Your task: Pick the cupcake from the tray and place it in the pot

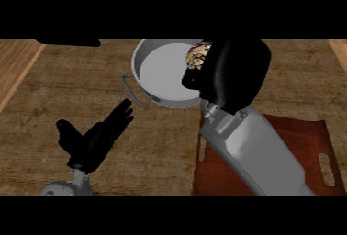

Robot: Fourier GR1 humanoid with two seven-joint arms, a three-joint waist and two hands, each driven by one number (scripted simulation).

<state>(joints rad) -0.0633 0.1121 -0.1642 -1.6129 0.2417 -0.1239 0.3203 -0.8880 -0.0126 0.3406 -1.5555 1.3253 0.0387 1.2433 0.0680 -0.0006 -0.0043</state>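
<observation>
My right hand (230, 73) is over the right side of the grey pot (159, 73), curled round the cupcake (198, 55), whose pale speckled top shows at the hand's left edge above the pot's inside. The hand hides the rest of the cupcake and the pot's right rim. The reddish-brown tray (298, 137) lies at the lower right under my right forearm, with nothing visible on it. My left hand (95, 135) rests open at the lower left, fingers pointing up and to the right, apart from the pot.
The pot has a wire handle (133, 94) at its lower left, near my left hand's fingertips. A dark object (68, 42) shows at the top left edge. A lighter wooden strip (13, 69) runs down the far left of the brown counter.
</observation>
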